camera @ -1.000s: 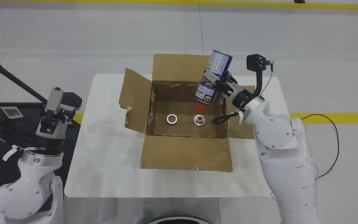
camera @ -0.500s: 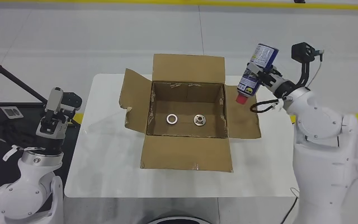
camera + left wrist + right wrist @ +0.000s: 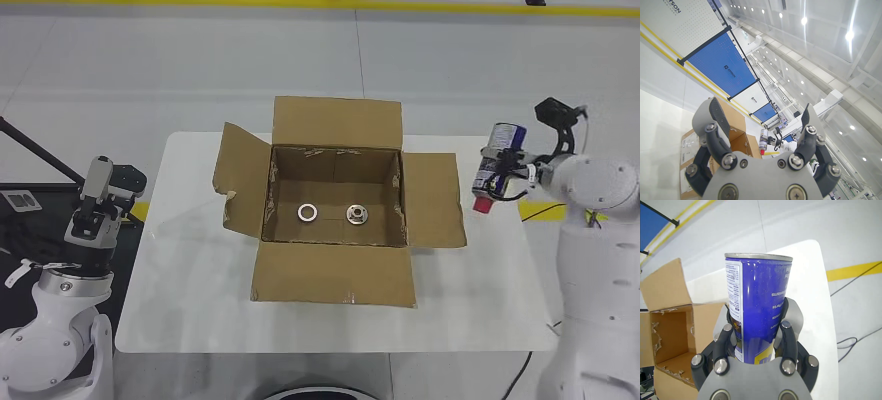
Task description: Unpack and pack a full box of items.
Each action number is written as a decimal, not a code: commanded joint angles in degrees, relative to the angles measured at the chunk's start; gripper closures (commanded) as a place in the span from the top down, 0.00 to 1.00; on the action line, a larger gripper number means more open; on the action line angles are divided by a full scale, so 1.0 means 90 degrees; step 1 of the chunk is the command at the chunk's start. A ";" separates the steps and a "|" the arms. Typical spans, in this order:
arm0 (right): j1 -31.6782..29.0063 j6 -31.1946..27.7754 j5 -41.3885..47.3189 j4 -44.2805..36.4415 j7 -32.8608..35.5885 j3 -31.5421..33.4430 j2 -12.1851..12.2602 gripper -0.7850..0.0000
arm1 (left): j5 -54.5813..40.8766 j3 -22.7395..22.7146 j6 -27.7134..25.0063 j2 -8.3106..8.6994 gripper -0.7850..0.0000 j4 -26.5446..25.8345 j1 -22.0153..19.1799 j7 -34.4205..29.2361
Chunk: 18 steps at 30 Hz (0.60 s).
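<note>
At the centre of the work area stands the white table. It carries one open cardboard box, which sits midway between the left and right edges and closer to the far edge than to the near edge. All four flaps are folded outward. The right flap lies nearly flat, pointing toward the right edge, and the near flap slopes down toward the near edge.

The left gripper is positioned outside the left edge of the table, toward the far left corner. Its fingers are spread wide apart with nothing between them, and they point upward, with the box beyond them.

The right gripper is positioned at the right edge, toward the far right corner. Its fingers are clamped on opposite sides of the blue spray can.

The spray can is held inverted, with the red cap down and the metal base up. It is located just beyond the outer edge of the right flap, outside the box. Whether the cap touches the table surface cannot be determined.

Two small round items lie side by side on the box floor, slightly apart from each other.
</note>
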 commanded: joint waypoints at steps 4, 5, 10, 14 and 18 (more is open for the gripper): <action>0.0097 -0.0100 -0.0095 0.0874 0.0208 -0.0012 0.0074 0.00 | 0.0000 0.0000 0.0000 0.0000 1.00 0.0000 0.0000 0.0000; 0.0089 -0.0130 -0.0049 0.1009 0.0266 -0.0016 0.0083 0.00 | 0.0000 0.0000 0.0000 0.0000 1.00 0.0000 0.0000 0.0000; 0.0107 -0.0226 -0.0093 0.1516 0.0332 -0.0146 0.0125 0.00 | 0.0000 0.0000 0.0000 0.0000 1.00 0.0000 0.0000 0.0000; 0.0185 -0.0225 -0.0116 0.1876 0.0392 -0.0379 0.0122 0.00 | 0.0000 0.0000 0.0000 0.0000 1.00 0.0000 0.0000 0.0000; 0.0315 -0.0256 -0.0137 0.2262 0.0316 -0.0576 0.0118 0.00 | 0.0000 0.0000 0.0000 0.0000 1.00 0.0000 0.0000 0.0000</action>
